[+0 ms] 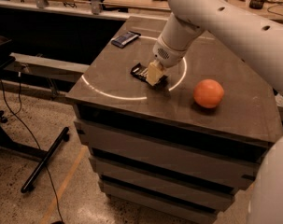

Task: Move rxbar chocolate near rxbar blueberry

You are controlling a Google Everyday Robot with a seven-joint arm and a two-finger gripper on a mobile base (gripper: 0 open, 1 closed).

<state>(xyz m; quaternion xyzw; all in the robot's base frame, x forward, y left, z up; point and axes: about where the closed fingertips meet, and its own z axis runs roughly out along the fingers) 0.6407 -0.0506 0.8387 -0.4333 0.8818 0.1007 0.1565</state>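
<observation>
You have two snack bars lying flat on the worktop (pixel 225 69). The rxbar chocolate (pixel 140 72) is a small black-wrapped rectangle with pale marks at its crimped left end. It sits left of the worktop's middle, its long axis running roughly from 10 o'clock to 4 o'clock. The jaws rest over its right half and hide part of it. The rxbar blueberry (pixel 125 38) is a small, shiny, dark blue rectangle with lighter print. It lies near the far left edge, at about 11 o'clock from the black bar and well apart from it, angled from 8 o'clock to 2 o'clock.
</observation>
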